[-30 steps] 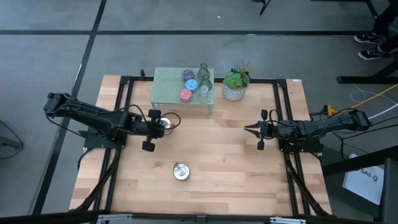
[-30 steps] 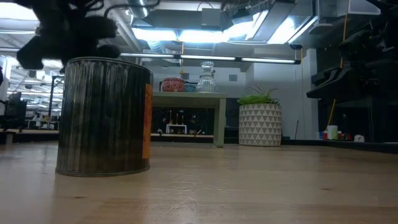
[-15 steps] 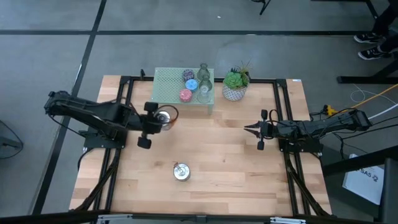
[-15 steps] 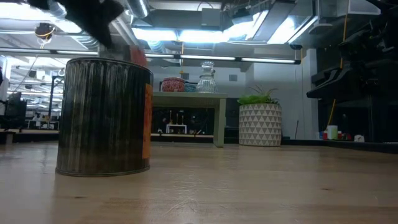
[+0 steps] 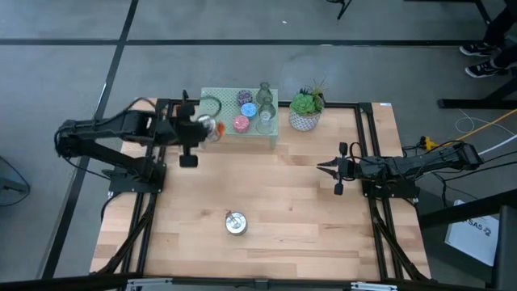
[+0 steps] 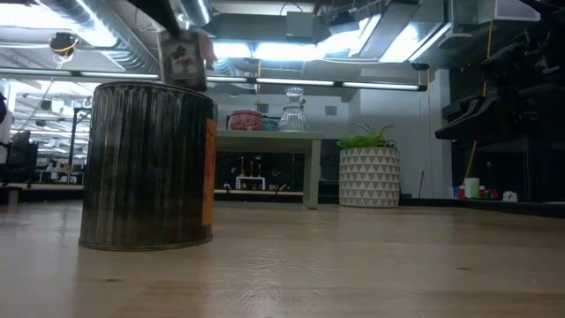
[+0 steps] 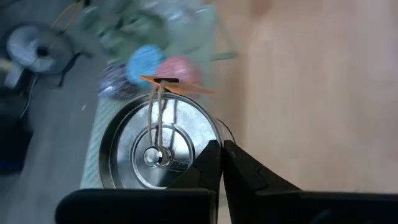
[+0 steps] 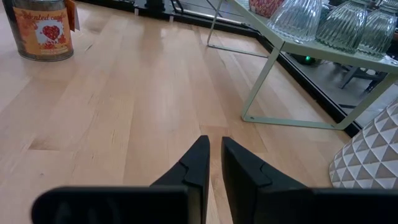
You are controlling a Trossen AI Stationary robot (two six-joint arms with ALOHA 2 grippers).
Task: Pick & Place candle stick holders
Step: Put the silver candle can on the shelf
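My left gripper is shut on a shiny silver holder with a string and an orange tag, held in the air at the left end of the mint-green stand; it also shows in the low view. On the stand are pink, blue and purple holders and three clear glass ones. A second silver holder stands on its base on the table near the front. My right gripper is shut and empty at the table's right, clear of everything. My left gripper holds the silver holder by its rim. One finger is over the inside and one is outside the wall. The holder is lifted clear of the table, its lidded top toward the wrist camera, the tag string looped round the lid's knob.
A green plant in a white pot stands just right of the stand. The black arm frames run along both sides of the wooden table. Bare wood lies between the two arms and around the near silver holder.
My left gripper, still shut on the silver holder, has gone toward the table's far edge and upward, from the table's middle left to the stand's left end. The holder has travelled with it, clear of the table.
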